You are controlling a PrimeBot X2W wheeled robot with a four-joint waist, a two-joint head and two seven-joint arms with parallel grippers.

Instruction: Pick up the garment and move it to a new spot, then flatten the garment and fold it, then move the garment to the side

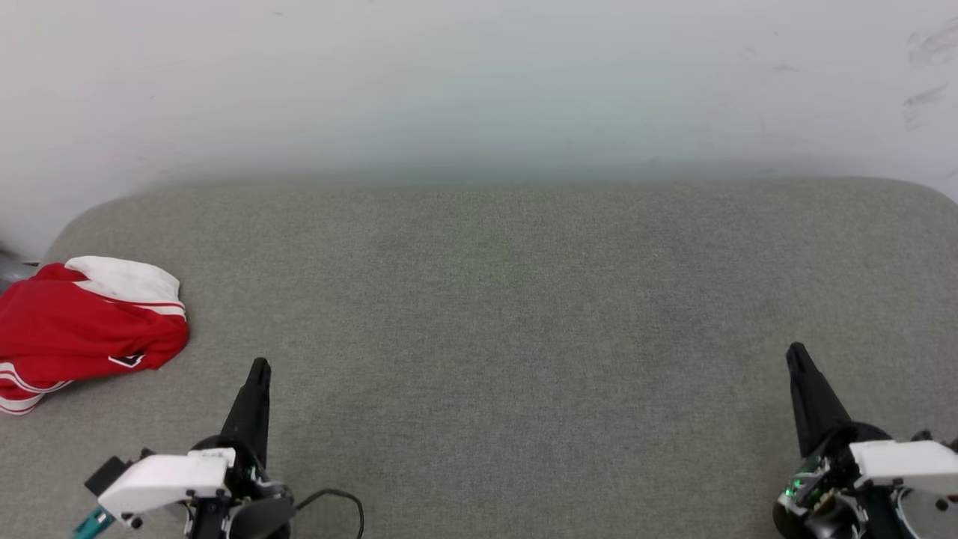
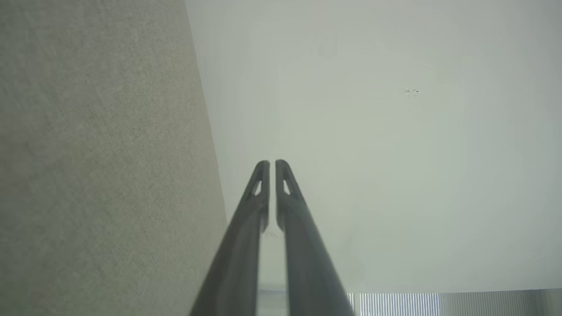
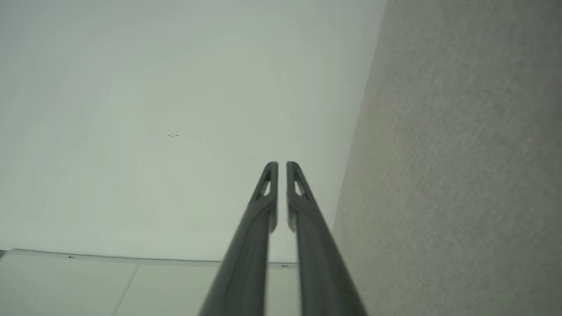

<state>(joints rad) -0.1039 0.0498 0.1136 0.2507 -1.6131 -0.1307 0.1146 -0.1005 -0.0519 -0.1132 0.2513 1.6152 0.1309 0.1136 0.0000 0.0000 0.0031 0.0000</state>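
Right now my left gripper and my right gripper sit low over the grey fabric-covered table, one at each lower corner of the head view. Their long dark fingers point toward the plain white wall, jaws closed to a thin slit and gripping nothing. The crumpled red jersey-style garment, with a white sleeve and red-and-white stripe trim, lies bunched at the table's far left edge, near my left gripper but not touching it, and well apart from my right gripper.
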